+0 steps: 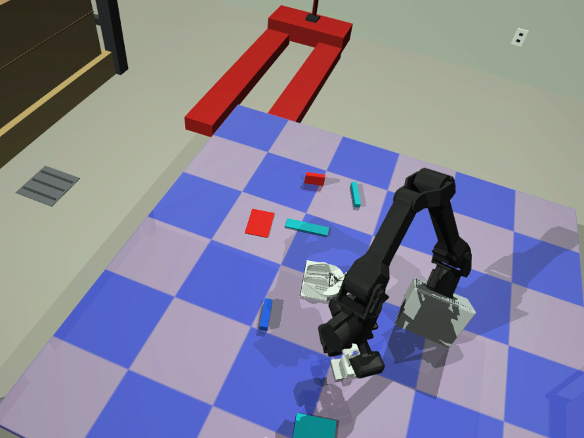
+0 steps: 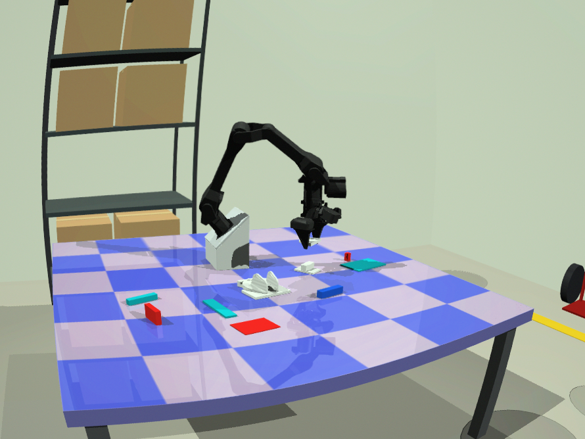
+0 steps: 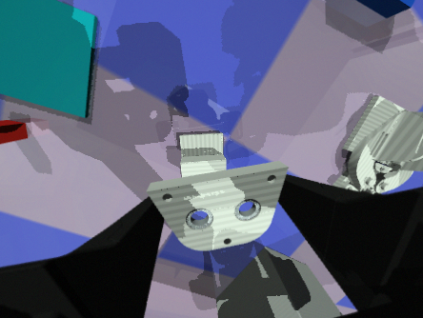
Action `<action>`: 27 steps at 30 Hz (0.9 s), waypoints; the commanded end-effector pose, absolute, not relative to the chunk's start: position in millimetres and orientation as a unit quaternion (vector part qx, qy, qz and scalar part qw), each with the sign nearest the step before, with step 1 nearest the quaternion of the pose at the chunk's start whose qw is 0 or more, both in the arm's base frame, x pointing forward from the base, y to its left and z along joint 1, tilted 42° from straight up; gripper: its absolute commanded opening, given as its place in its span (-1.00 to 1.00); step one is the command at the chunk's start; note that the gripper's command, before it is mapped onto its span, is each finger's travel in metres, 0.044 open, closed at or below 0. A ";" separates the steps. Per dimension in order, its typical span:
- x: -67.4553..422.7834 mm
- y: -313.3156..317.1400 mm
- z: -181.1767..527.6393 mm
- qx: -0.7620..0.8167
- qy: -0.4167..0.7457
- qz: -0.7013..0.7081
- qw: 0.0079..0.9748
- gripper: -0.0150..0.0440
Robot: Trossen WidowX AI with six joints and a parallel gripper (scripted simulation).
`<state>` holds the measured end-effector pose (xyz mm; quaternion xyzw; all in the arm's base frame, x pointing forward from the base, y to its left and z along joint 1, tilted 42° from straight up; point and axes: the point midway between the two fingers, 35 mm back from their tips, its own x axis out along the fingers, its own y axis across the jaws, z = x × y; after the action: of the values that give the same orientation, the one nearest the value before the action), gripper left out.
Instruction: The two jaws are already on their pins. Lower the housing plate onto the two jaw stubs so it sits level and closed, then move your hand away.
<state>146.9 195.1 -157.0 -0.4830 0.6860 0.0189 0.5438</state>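
Note:
My gripper is shut on the white housing plate, a thin piece with one straight edge, rounded corners, two large ringed holes and three small ones. The plate hangs above a small white stepped stand, with a gap between them in the exterior view. The white base stands on the table nearer the middle, to the right in the wrist view. It carries two curved jaws, side by side. The jaw stubs are too small to tell.
A teal slab lies beyond the stand. A blue bar lies beside the base. Red pieces and two cyan bars lie farther off. The arm rises from a grey-white angled block.

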 end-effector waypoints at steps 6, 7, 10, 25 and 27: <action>158.0 188.8 -146.8 -0.526 0.682 0.076 0.503 0.70; 159.3 188.1 -145.7 -0.531 0.681 0.084 0.497 0.70; 163.2 186.0 -142.3 -0.546 0.678 0.106 0.481 0.70; 182.0 173.9 -125.3 -0.612 0.652 0.212 0.395 0.70; 184.4 172.1 -123.0 -0.620 0.648 0.225 0.382 0.70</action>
<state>183.0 177.1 -126.0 -0.6087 0.6517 0.2118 0.3999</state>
